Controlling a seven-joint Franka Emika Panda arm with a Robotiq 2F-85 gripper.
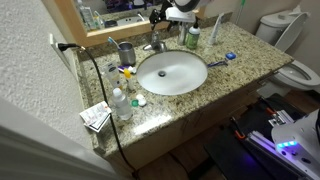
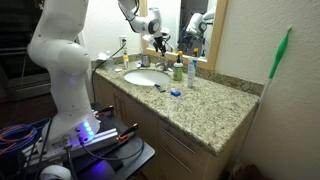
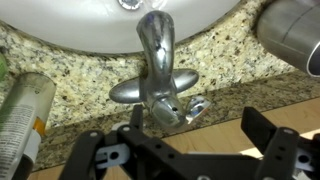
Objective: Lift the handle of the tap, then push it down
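The arm [image 2: 60, 55] was glossy white, built of fat, rounded segments. Below the counter [image 2: 200, 110], its foot glowed with a blue-violet light [image 2: 88, 132]. The gripper [image 3: 192, 120] was black, with jointed finger links and small pale marks.

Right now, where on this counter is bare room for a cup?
The counter beyond the green bottle and the blue item is bare granite; so is a narrow strip in front of the basin. Crowded: around the tap, and the grey cup side with its bottles.
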